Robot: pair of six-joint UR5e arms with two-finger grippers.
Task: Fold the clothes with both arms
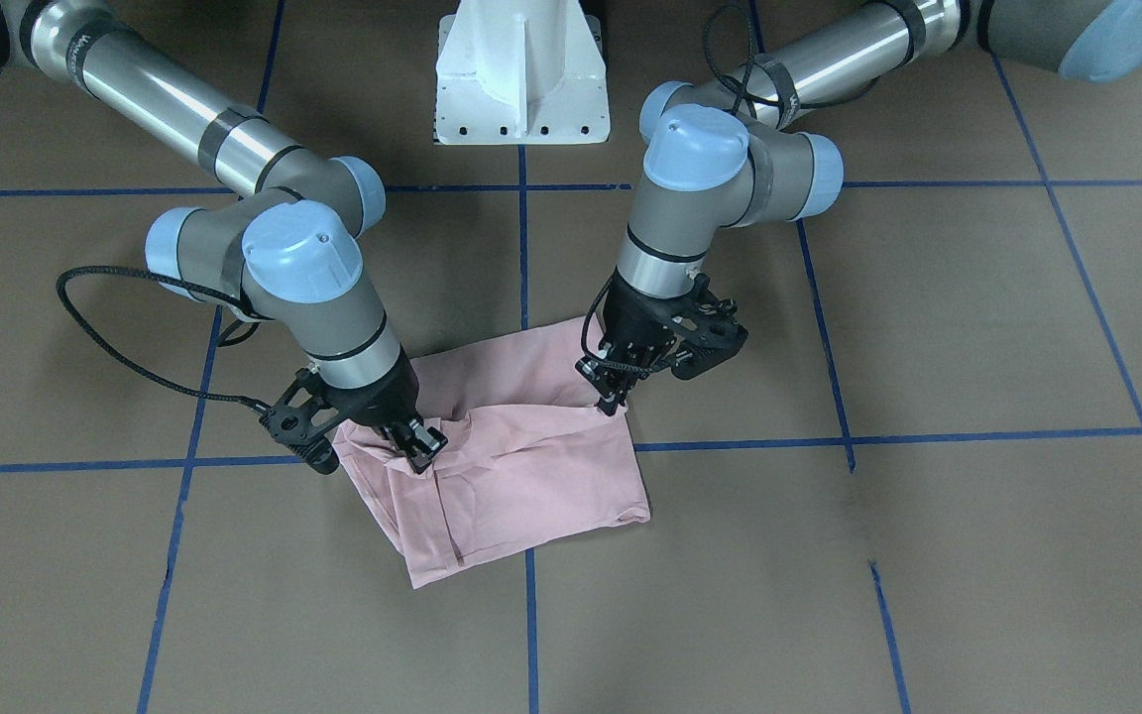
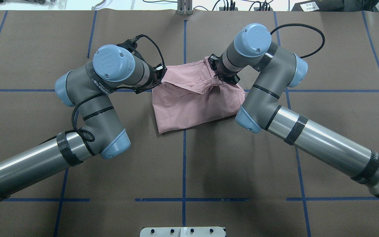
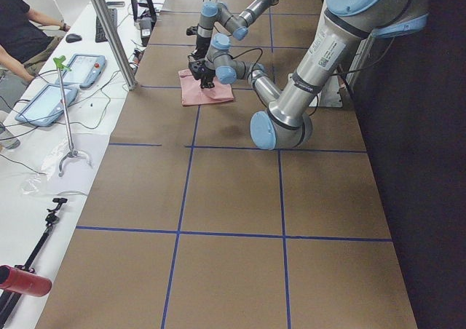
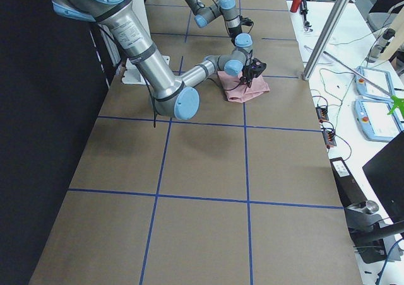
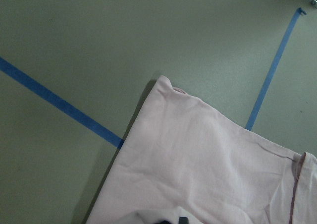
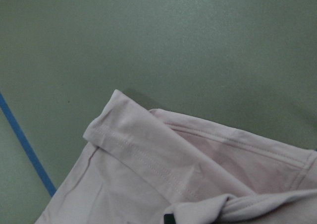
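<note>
Pinching the T-shirt [image 1: 531, 476], seemingly: left gripper [image 1: 613, 399], right gripper [image 1: 421, 449].

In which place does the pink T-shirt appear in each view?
Front-facing: T-shirt low centre.
Overhead: T-shirt upper centre.
Left side: T-shirt far, upper middle.
Right side: T-shirt far, upper middle.
Left wrist: T-shirt bottom right.
Right wrist: T-shirt bottom half.
Landmark: blue tape line passing under it.

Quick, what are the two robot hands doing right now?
Left gripper: closed on the pale pink short-sleeved T-shirt, at its edge.
Right gripper: closed on the same T-shirt.
</note>
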